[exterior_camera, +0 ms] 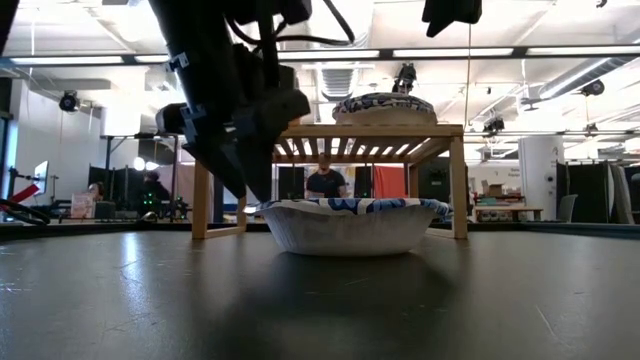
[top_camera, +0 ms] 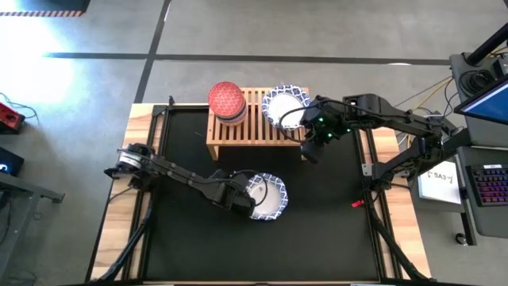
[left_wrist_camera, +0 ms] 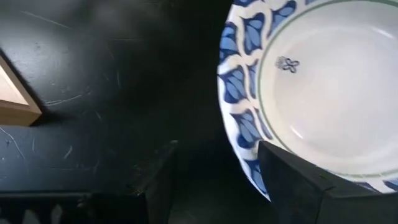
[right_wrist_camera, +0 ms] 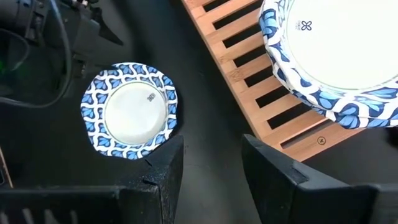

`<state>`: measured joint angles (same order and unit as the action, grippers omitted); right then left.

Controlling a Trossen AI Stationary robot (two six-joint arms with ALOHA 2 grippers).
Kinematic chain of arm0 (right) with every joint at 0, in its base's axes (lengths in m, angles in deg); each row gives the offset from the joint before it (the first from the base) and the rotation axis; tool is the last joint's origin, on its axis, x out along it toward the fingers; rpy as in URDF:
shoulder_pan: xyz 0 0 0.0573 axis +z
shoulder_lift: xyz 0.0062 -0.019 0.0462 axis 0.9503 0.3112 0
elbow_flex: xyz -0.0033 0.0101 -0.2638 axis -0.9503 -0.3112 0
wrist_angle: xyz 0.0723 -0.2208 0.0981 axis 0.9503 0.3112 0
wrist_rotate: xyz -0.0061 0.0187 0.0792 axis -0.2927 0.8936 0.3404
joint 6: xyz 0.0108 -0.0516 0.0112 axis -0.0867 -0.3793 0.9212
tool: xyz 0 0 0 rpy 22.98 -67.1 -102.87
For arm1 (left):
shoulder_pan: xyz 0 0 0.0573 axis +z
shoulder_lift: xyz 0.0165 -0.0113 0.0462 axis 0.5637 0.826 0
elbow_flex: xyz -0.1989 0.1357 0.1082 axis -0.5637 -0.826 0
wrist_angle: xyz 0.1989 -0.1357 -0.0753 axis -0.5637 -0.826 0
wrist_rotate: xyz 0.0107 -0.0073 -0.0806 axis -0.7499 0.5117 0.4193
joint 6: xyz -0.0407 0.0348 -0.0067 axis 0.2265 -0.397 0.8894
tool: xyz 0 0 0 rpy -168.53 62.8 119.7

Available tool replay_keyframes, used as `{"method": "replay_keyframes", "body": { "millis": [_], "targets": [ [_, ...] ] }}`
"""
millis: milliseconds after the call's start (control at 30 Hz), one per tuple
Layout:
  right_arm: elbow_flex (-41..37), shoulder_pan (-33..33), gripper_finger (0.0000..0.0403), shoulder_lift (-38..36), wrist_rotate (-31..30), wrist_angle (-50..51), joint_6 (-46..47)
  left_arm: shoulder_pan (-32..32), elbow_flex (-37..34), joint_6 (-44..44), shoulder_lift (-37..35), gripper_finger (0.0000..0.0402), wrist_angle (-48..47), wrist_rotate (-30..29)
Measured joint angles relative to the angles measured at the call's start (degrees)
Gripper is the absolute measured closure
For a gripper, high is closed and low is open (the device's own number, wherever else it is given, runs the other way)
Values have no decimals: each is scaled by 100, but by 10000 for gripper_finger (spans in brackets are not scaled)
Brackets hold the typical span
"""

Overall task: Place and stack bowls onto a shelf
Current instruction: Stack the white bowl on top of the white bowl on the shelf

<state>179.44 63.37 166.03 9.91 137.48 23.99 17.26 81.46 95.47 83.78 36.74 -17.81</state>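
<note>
The table [top_camera: 333,238] has a black mat in the middle and light wood strips along its sides. It stands on a grey floor crossed by dark tape lines. Level across the table, the room behind is an open workshop with ceiling strip lights, desks and screens. One person [exterior_camera: 325,181] sits behind the shelf and another [exterior_camera: 95,192] sits far off at the left. Beside the table on the right are a keyboard with coloured keys [top_camera: 490,187] and a white card [top_camera: 440,175] with dark handwriting too small to read.

At the left end of the wooden shelf [top_camera: 254,131] sits a stack of small bowls with the red bowl [top_camera: 227,99] on top. At the right end of the slatted top lie the wide white bowls with blue-patterned rims [top_camera: 284,106], stacked; a small dark maker's mark near the edge of the top one's white inside cannot be read. In front of the shelf another white bowl with a blue rim [top_camera: 266,195] rests on the mat, bearing the same small mark.

The left gripper [top_camera: 248,199] is at the left edge of that bowl, its fingers spread wide across the rim, one inside the bowl and one outside. The right gripper [top_camera: 311,143] hangs over the shelf's right front corner, just beside the stacked white bowls, fingers apart and holding nothing.
</note>
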Motion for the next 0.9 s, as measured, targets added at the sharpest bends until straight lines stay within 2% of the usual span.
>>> {"method": "replay_keyframes", "body": {
  "millis": [433, 700, 900],
  "targets": [
    [-4, 0, 252, 11, 2, 98, -219, 318, 58, -306, 17, 154, 1, 175],
    [-4, 0, 252, 11, 3, 121, -217, 257, 409, -591, 31, 150, 73, 303],
    [-4, 0, 252, 13, 4, 120, -209, 270, 364, -365, 319, 150, 123, 313]
  ]
}}
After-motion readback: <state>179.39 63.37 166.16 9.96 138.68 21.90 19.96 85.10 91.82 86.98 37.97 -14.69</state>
